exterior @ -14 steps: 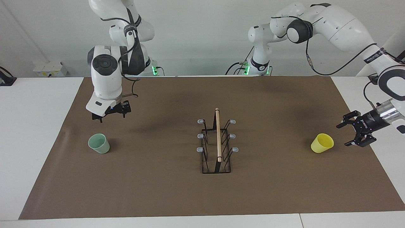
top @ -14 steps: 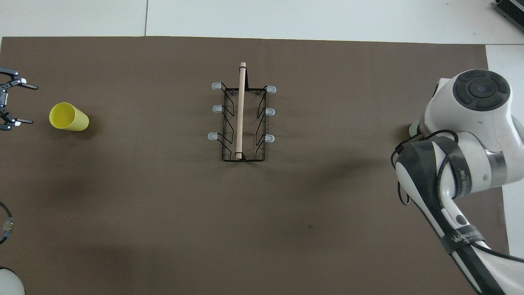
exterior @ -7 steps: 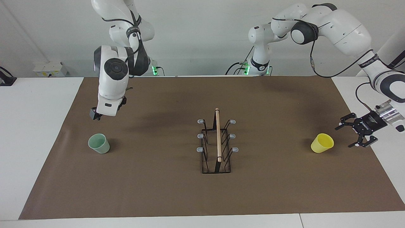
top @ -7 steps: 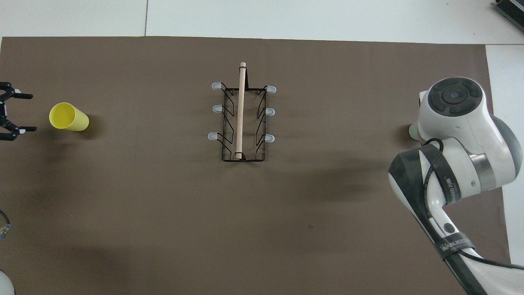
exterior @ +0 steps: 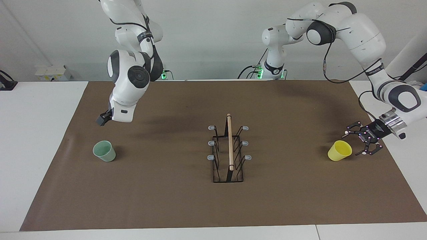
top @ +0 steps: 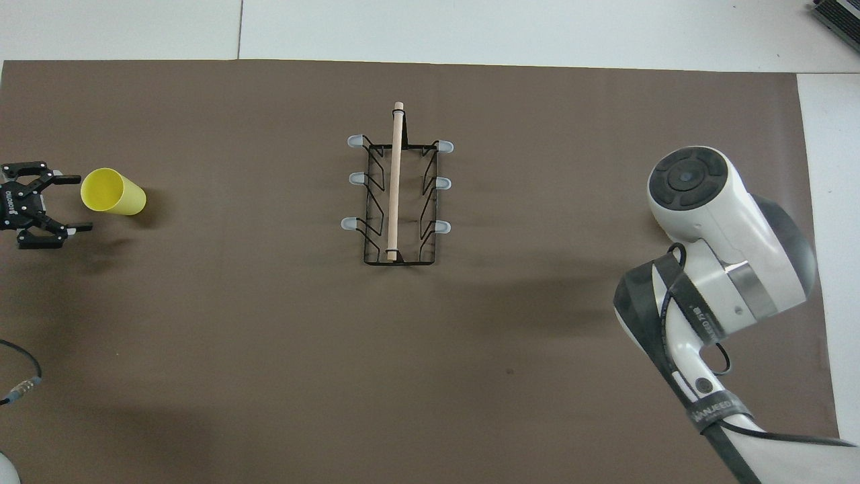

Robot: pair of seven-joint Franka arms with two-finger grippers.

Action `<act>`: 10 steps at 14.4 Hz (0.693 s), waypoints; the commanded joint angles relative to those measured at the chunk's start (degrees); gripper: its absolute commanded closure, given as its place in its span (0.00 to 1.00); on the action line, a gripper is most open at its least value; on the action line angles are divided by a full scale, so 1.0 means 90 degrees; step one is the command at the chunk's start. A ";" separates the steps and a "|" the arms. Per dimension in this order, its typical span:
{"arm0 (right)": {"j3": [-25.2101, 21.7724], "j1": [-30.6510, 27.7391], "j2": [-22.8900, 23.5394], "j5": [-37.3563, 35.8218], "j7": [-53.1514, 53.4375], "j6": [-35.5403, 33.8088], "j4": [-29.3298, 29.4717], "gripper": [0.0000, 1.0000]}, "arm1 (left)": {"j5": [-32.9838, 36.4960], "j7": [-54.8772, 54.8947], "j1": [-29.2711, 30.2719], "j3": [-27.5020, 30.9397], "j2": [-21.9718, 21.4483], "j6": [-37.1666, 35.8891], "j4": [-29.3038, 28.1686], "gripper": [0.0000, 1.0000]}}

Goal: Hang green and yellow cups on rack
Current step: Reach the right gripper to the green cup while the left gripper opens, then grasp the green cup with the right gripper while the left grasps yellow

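The pale green cup [exterior: 104, 151] stands mouth up on the brown mat toward the right arm's end; the right arm covers it in the overhead view. My right gripper [exterior: 101, 120] hangs in the air above the mat close to this cup, mostly hidden by its wrist, holding nothing. The yellow cup [exterior: 339, 150] [top: 111, 193] stands toward the left arm's end. My left gripper [exterior: 352, 144] [top: 76, 202] is open, low beside the yellow cup, its fingers pointing at the cup and not touching it. The black wire rack [exterior: 229, 150] [top: 396, 195] with its wooden rod stands mid-mat, its prongs bare.
The brown mat [exterior: 166, 200] covers most of the white table [exterior: 36, 133]. The right arm's bulky wrist [top: 712, 228] hangs over the mat's end. A cable [top: 20, 376] shows at the overhead view's edge.
My left gripper has swung in toward the yellow cup, now close beside it. The right arm's wrist has turned, hiding most of the gripper that first showed plainly above the green cup.
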 commanded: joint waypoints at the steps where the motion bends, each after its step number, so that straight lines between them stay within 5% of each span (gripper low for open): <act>1: -0.0004 -0.0001 0.0164 -0.0359 -0.0103 0.0129 -0.0063 0.00 | -0.0308 0.0028 -0.0178 0.0030 -0.0482 0.0366 -0.0802 0.00; 10: -0.0004 0.0116 0.1141 -0.1815 0.0268 -0.0262 0.0054 0.00 | -0.2026 0.1034 -0.0198 0.0039 -0.0873 0.1011 -0.2170 0.00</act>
